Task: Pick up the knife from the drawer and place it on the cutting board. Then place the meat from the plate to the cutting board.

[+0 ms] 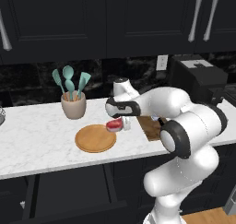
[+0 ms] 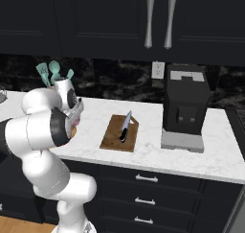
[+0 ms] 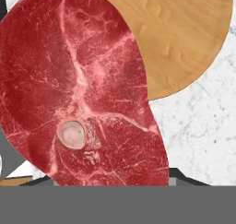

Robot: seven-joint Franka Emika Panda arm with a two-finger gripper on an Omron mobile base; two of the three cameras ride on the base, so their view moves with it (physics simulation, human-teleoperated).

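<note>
Beside utensil crock (image 1: 73,106), fingers (image 1: 120,125) grip meat (image 1: 114,125).

Light was even and soft, seemingly from above, in all 3 rendered views. The white counter (image 1: 37,140) was bright, the black cabinets (image 1: 69,20) dim with faint sheen. Shadows were weak; a soft one lay beside the plate (image 1: 94,139). The meat (image 3: 78,94) looked slightly blurred at close range. No edge distortion was evident.

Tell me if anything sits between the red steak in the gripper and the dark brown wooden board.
Nothing visible does: the red steak hangs just past the round tan plate, and only bare marble counter separates it from the dark brown board.
</note>
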